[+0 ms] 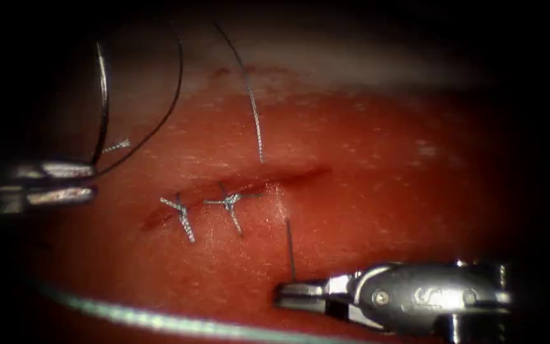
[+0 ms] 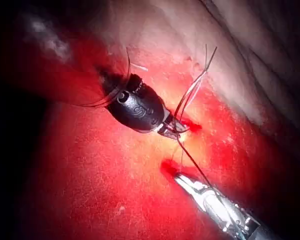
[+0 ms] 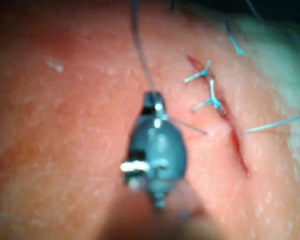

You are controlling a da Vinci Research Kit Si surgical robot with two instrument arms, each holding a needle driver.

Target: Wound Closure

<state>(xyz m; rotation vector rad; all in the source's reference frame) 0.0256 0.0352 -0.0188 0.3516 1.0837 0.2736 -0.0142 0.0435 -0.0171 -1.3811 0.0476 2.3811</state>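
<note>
The cut point(image 1: 249, 181) runs across the tissue point(image 1: 383, 191) and carries two knotted stitches point(image 1: 183, 216) point(image 1: 230, 204) in its left half. At the left, my left tool point(image 1: 87, 181) is shut on the curved needle point(image 1: 102, 102) near its tail. The needle stands up in the air, out of the tissue. Its thread point(image 1: 176, 83) loops up and round from the tail. A further strand point(image 1: 256, 121) drops into the tissue at the cut's far edge, right of the stitches. My right tool point(image 1: 282, 294) is shut on a long thread point(image 1: 289, 248) that rises from the tissue on the cut's near side.
A short cut end of thread point(image 1: 117, 146) lies on the tissue near the left tool. Pale fatty tissue point(image 1: 351, 64) lies at the back. A light green-white thread point(image 1: 160, 322) curves along the front left.
</note>
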